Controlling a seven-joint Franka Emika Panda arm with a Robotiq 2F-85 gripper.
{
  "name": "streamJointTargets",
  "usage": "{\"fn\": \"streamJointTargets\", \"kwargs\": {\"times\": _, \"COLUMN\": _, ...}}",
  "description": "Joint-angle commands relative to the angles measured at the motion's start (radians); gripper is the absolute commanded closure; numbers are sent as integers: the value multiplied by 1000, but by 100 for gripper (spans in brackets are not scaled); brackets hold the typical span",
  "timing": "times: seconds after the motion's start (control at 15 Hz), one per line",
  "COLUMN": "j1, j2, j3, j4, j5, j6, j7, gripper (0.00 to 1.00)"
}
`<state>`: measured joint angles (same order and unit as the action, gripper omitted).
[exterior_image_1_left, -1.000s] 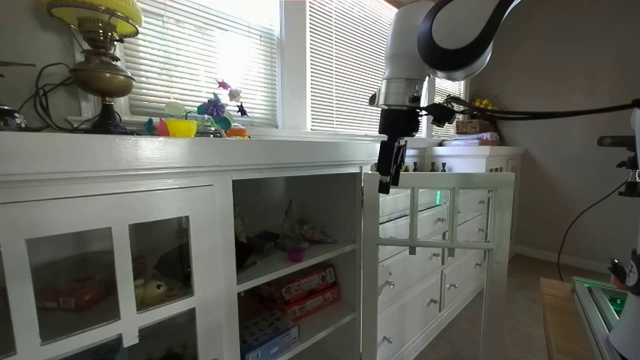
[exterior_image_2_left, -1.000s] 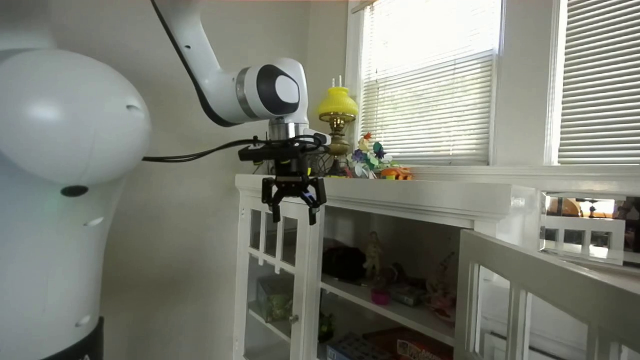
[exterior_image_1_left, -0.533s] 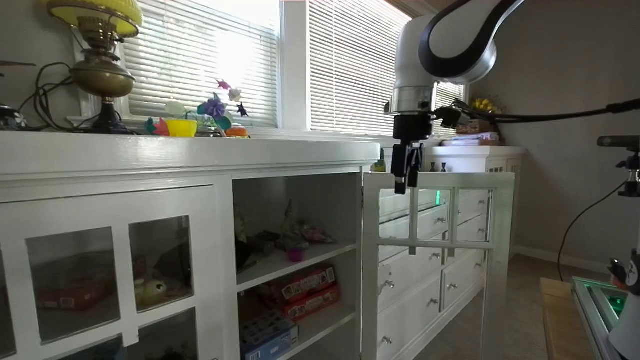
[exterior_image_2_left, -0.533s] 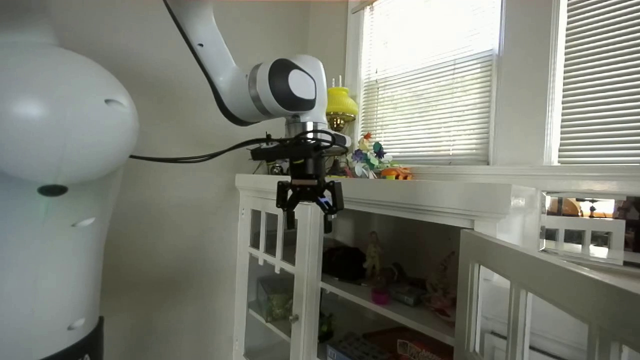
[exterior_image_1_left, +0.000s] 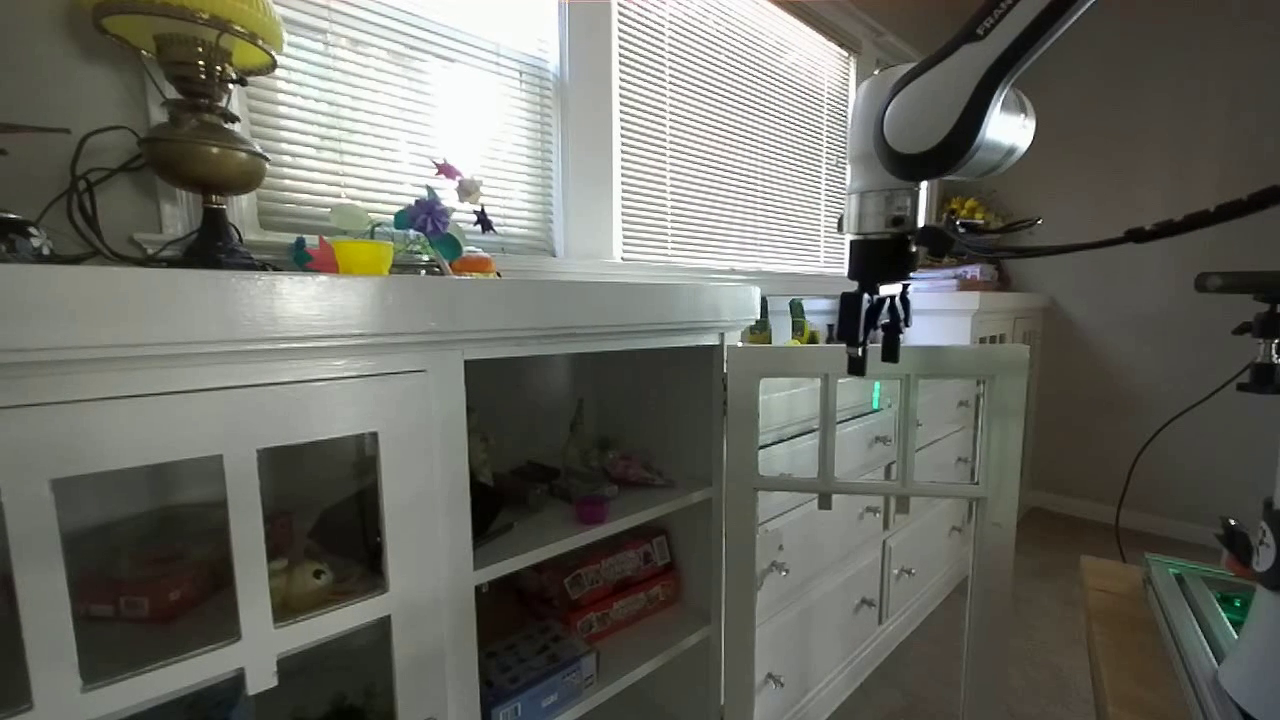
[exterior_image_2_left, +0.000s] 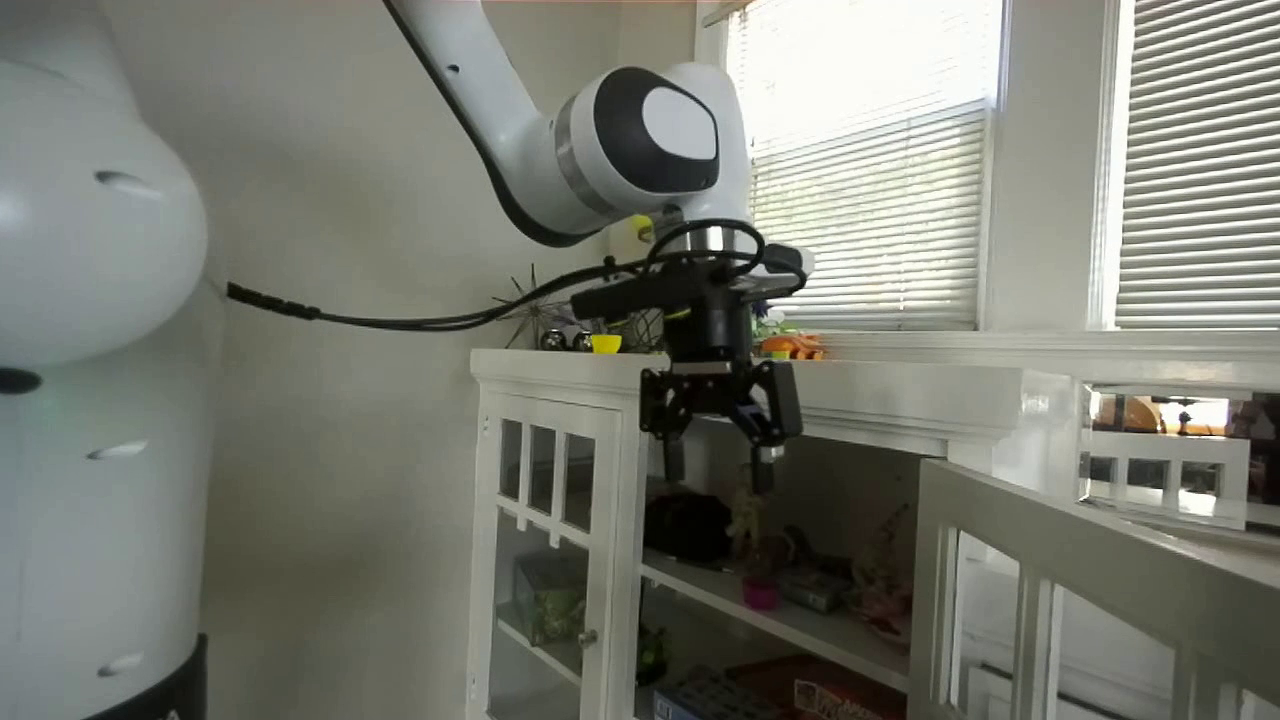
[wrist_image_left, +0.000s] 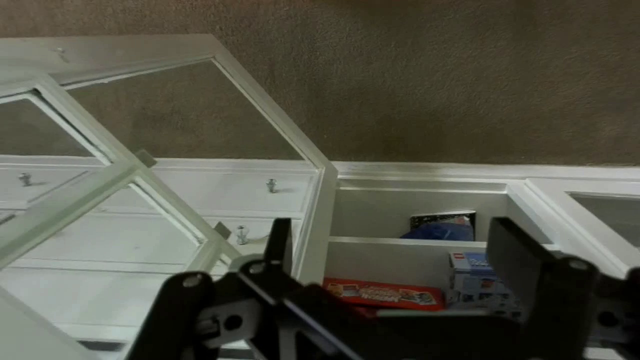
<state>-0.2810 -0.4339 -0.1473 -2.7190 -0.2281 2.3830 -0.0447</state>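
Note:
My black gripper (exterior_image_1_left: 873, 360) points straight down and is open and empty. In an exterior view (exterior_image_2_left: 718, 478) its two fingers stand well apart, in front of the open cabinet's upper part. It touches nothing that I can see. The white glass-paned door (exterior_image_1_left: 740, 520) stands swung open, and it also shows in the wrist view (wrist_image_left: 312, 225). On the upper shelf stand a small purple cup (exterior_image_1_left: 591, 510) and a pale figurine (exterior_image_2_left: 745, 515). Below are red boxes (exterior_image_1_left: 625, 575) and a blue-white box (exterior_image_1_left: 540, 670). In the wrist view the red box (wrist_image_left: 385, 295) shows between the fingers.
The cabinet top (exterior_image_1_left: 500, 300) bears a yellow-shaded lamp (exterior_image_1_left: 205, 160), a yellow cup (exterior_image_1_left: 362, 257) and paper flowers (exterior_image_1_left: 430, 215). A closed glass door (exterior_image_1_left: 245, 560) is beside the opening. A white dresser (exterior_image_1_left: 830, 540) stands behind the open door. Cables (exterior_image_2_left: 420, 322) trail from the wrist.
The arm and gripper have moved to the right in both exterior views, away from the cabinet and toward the open door's side. The fingers stay open. The door and shelf items have not moved.

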Motion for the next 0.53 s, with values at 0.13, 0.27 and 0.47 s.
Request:
{"fn": "streamJointTargets", "kwargs": {"times": 0.13, "j1": -105, "j2": -3, "j3": -58, "j4": 15, "j5": -193, "j6": 76, "j7": -87, "gripper": 0}}
{"fn": "streamJointTargets", "kwargs": {"times": 0.27, "j1": -126, "j2": 30, "j3": -95, "j4": 44, "j5": -222, "j6": 69, "j7": -141, "gripper": 0}}
{"fn": "streamJointTargets", "kwargs": {"times": 0.47, "j1": -115, "j2": 9, "j3": -97, "j4": 24, "j5": -194, "j6": 64, "j7": -122, "gripper": 0}}
